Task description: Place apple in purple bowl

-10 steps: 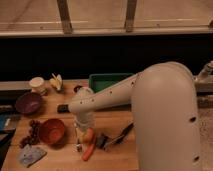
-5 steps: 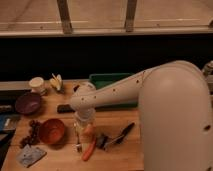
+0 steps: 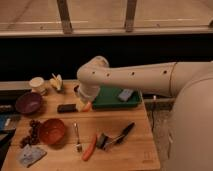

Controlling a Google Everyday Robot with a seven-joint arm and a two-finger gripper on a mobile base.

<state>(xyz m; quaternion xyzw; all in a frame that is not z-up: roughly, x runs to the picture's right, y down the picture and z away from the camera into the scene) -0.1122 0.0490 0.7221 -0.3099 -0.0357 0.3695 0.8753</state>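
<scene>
My gripper's fingers, yellow and orange, are off the table, tucked under the end of my white arm. My gripper [image 3: 82,103] is shut above the board, with no apple in it, beside the green tray's left end; the wrist hides most of the gripper. The purple bowl [image 3: 29,102] sits empty at the left of the wooden table, well left of the gripper, with a black block [image 3: 66,108] between them.
An orange bowl [image 3: 52,131] and grapes [image 3: 32,133] lie front left. A fork [image 3: 77,137], a carrot [image 3: 90,147] and black tongs [image 3: 117,137] lie in front. The green tray [image 3: 112,102] holds a blue sponge [image 3: 125,94]. A cream cup [image 3: 37,84] stands at the back left.
My gripper has risen from low over the board near the carrot and moved back toward the tray.
</scene>
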